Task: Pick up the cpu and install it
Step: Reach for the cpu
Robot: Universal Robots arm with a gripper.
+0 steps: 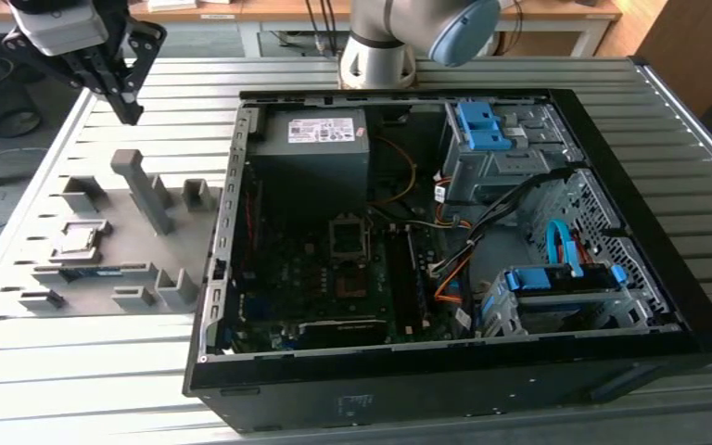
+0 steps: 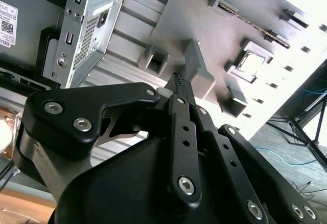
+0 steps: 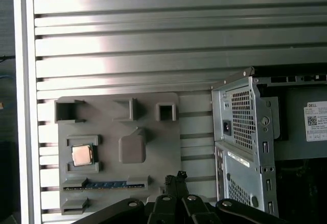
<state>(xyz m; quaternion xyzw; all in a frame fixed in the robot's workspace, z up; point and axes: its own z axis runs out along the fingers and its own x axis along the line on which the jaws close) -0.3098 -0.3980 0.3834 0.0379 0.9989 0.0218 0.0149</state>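
Exterior view: arm (image 1: 381, 42) cut off by the picture's top edge, well apart from the fixture plate (image 1: 96, 199). Gripper (image 1: 127, 115) near the plate, its housing clipped by the same edge. Cpu (image 1: 84, 239) on the plate: too small to tell any markings. Computer case (image 1: 455, 389) beside the plate: one corner stops just short of the bottom edge.

First wrist view: gripper links hide part of the plate's edge; case cut off by the picture's edge.

Second wrist view: gripper body leaves most of the plate in view; glare washes out its outer edge.
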